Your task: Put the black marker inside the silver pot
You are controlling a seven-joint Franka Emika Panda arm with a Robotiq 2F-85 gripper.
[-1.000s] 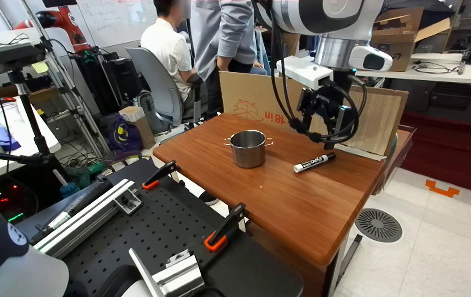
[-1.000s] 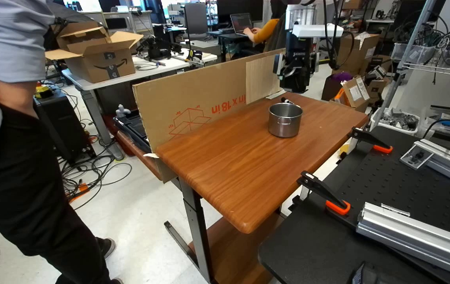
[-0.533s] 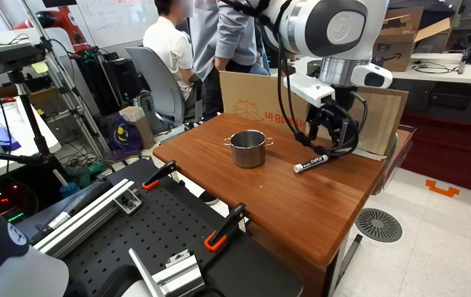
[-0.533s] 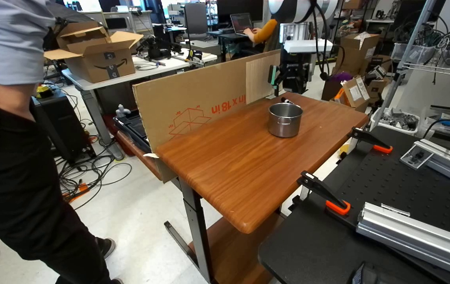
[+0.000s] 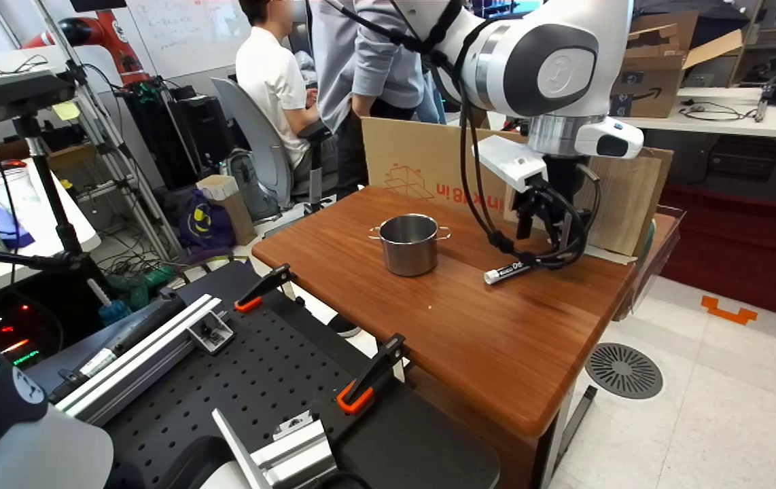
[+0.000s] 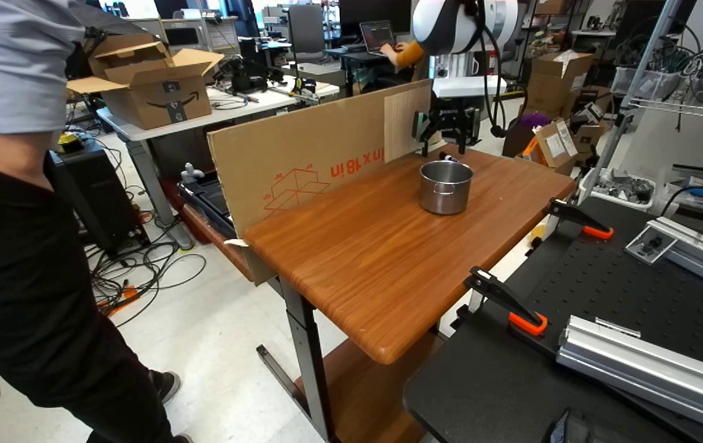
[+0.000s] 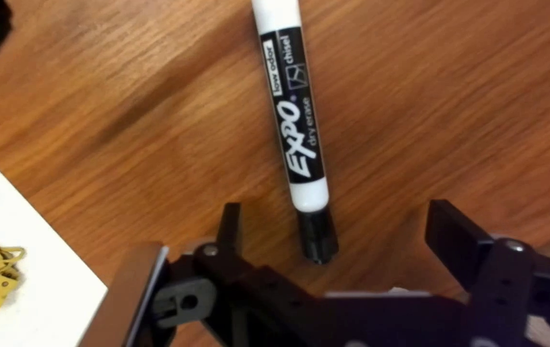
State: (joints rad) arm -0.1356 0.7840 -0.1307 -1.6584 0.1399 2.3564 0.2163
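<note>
The black marker (image 7: pixel 299 130) with white ends and a black cap lies flat on the wooden table (image 5: pixel 456 339). It shows in both exterior views (image 5: pixel 507 271) (image 6: pixel 448 157), partly hidden by cables and the pot. My gripper (image 7: pixel 336 224) is open and empty. In the wrist view its fingers stand on either side of the black cap, apart from it. It hangs just above the marker in both exterior views (image 5: pixel 543 239) (image 6: pixel 444 149). The silver pot (image 5: pixel 410 257) stands upright on the table, also in an exterior view (image 6: pixel 444 195). The pot is out of the wrist view.
A cardboard panel (image 5: pixel 422 159) stands along the table's back edge, close behind the gripper. Black cables (image 5: pixel 466 156) hang from the arm near the marker. Clamps (image 5: pixel 374 373) sit on the black perforated table beside the wooden one. A person (image 6: pixel 37 215) stands near.
My gripper has come down toward the marker and turned, with its fingers now spread around the cap's end. The marker and the pot have not moved.
</note>
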